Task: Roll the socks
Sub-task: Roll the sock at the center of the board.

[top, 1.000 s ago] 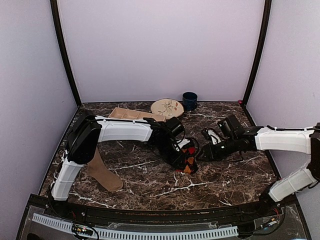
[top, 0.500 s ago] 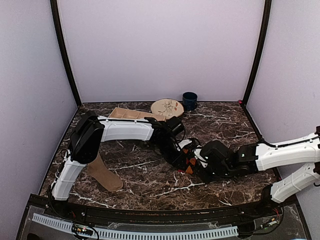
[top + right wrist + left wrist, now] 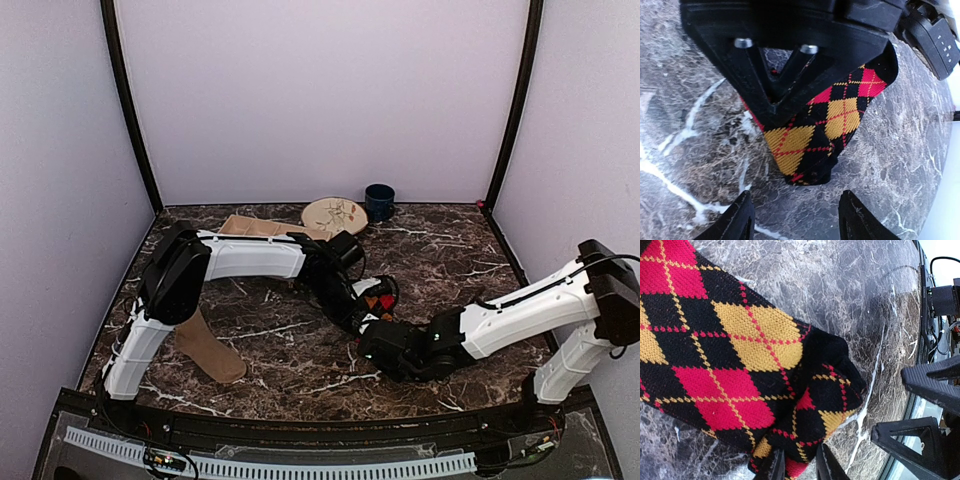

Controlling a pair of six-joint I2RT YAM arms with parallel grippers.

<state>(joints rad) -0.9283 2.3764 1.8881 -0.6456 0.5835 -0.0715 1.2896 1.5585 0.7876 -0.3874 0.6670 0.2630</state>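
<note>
Fingers, left gripper (image 3: 800, 466): clamped on the folded end of the argyle sock (image 3: 730, 340).
Fingers, right gripper (image 3: 797, 216): spread apart, holding nothing.
Argyle sock from right fingers: just ahead, its length running away beneath the left gripper.
Tan sock (image 3: 205, 345): well apart, far left of both grippers.

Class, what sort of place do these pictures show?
Probably a robot test booth: plain lilac walls enclose a marble-patterned table, a left arm and right arm are mounted at its near edge, and a plate and mug sit at the back.
</note>
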